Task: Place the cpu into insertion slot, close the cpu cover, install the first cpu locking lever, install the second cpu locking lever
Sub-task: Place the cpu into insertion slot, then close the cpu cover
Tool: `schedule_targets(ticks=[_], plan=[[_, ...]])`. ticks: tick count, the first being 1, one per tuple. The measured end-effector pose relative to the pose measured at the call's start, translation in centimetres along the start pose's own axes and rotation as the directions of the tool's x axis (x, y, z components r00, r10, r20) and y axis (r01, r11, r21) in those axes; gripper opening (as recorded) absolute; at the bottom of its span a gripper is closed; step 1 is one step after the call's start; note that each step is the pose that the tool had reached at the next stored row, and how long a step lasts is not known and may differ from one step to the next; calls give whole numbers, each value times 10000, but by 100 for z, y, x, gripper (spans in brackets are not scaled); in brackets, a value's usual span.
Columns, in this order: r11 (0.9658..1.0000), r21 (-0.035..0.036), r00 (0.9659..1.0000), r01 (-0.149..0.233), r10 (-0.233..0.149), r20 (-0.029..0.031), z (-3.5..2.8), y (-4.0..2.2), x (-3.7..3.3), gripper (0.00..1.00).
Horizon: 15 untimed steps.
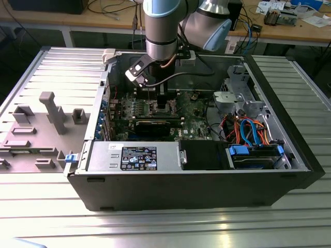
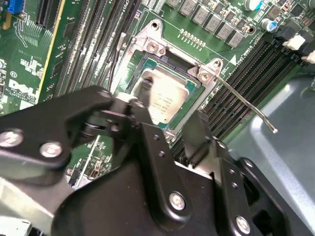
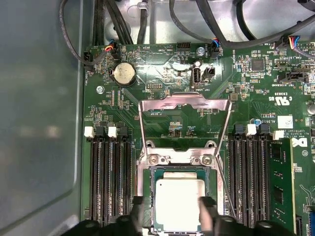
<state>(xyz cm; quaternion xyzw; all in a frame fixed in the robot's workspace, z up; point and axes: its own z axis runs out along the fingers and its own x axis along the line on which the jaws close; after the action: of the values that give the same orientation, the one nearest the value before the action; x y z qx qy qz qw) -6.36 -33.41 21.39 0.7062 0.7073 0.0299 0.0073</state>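
Observation:
The cpu, a silver-grey square chip, lies flat in the insertion slot on the green board. My gripper hangs low over it, open. One black finger stands clear of one chip edge, and the other finger stands at the opposite edge. The cpu cover is swung back from the socket on its hinge. A thin locking lever stands raised beside the socket, and another lever runs along the cover's side.
Long black memory slots flank the socket on both sides. A coin battery and black cables lie beyond the cover. The open computer case holds a power supply and drive bay.

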Motion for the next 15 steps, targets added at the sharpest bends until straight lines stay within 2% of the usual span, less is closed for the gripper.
schedule_targets(ticks=[1,2,4,5,7,15], plan=[[10000,0,10000,0,0,0,0,0,0,49],[10000,0,10000,0,0,0,0,1,-1,36],[10000,1,10000,2,-2,1,-1,1,-15,36],[10000,0,10000,1,-1,0,-1,0,-35,25],[10000,-1,10000,-1,1,-1,-1,0,-52,11],[10000,0,10000,1,-1,-1,-2,3,-57,11]])
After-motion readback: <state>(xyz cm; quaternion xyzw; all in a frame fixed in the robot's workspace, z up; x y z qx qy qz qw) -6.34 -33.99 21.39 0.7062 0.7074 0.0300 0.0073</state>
